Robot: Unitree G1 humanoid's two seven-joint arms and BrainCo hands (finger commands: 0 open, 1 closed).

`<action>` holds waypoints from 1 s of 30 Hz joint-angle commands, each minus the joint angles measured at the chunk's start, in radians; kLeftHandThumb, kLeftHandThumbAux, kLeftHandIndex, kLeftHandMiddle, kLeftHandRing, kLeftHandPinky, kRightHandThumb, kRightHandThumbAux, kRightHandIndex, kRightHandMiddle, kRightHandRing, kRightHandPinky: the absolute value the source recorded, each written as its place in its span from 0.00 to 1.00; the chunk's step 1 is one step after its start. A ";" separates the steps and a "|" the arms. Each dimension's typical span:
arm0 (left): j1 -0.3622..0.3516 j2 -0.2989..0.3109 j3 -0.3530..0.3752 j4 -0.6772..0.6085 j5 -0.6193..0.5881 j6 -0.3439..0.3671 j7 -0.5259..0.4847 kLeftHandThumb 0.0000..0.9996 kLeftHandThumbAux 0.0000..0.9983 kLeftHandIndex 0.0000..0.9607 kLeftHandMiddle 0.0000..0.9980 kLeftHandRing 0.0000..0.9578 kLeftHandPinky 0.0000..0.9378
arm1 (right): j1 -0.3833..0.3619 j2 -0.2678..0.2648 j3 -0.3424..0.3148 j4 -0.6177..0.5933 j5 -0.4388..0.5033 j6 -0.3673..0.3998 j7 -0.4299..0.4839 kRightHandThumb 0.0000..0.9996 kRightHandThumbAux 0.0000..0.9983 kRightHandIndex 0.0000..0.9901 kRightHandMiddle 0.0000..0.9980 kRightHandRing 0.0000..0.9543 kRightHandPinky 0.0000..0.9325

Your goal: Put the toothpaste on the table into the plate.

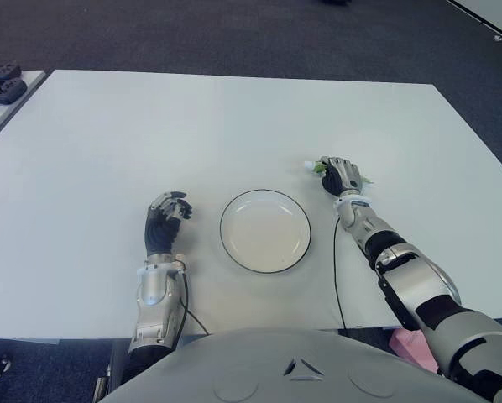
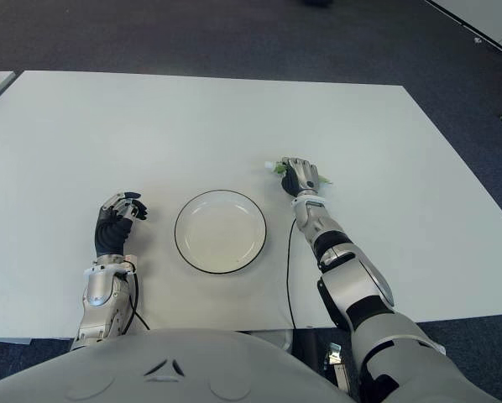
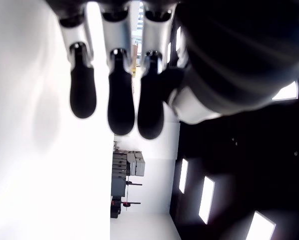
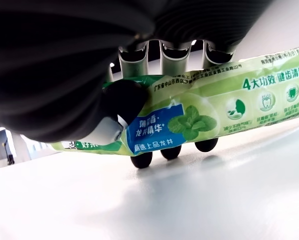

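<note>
Right hand (image 1: 342,175) clasps green toothpaste (image 4: 229,107) tube, mint-leaf print; plate (image 1: 265,230) bare; left hand (image 1: 165,215) curled, holding nothing.

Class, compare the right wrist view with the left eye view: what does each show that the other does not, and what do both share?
Only the right wrist view shows the print on the green toothpaste tube, with fingers wrapped around it. Only the left eye view shows the round white plate with a dark rim, empty, and the idle left hand left of it. Both show the right hand grasping the tube above the white table.
</note>
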 commanded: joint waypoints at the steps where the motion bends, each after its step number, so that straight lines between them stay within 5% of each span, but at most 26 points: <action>1: 0.010 -0.008 0.002 0.034 0.005 0.012 0.006 0.70 0.72 0.45 0.59 0.61 0.62 | 0.071 0.012 -0.001 0.018 0.011 -0.006 0.025 0.95 0.66 0.39 0.51 0.55 0.84; 10: 0.014 -0.010 0.000 0.026 0.000 0.014 0.003 0.70 0.72 0.45 0.60 0.62 0.62 | 0.076 -0.026 -0.037 -0.096 0.032 -0.072 0.008 0.95 0.66 0.39 0.51 0.55 0.83; 21: 0.008 -0.014 0.001 0.029 0.005 0.027 0.016 0.70 0.72 0.45 0.61 0.62 0.62 | 0.173 -0.080 -0.130 -0.455 0.096 -0.107 0.098 0.95 0.66 0.38 0.51 0.55 0.88; 30: 0.011 -0.009 -0.003 0.024 0.007 0.026 0.011 0.70 0.72 0.45 0.60 0.62 0.62 | 0.283 -0.071 -0.213 -0.794 0.162 -0.097 0.207 0.95 0.66 0.38 0.51 0.56 0.91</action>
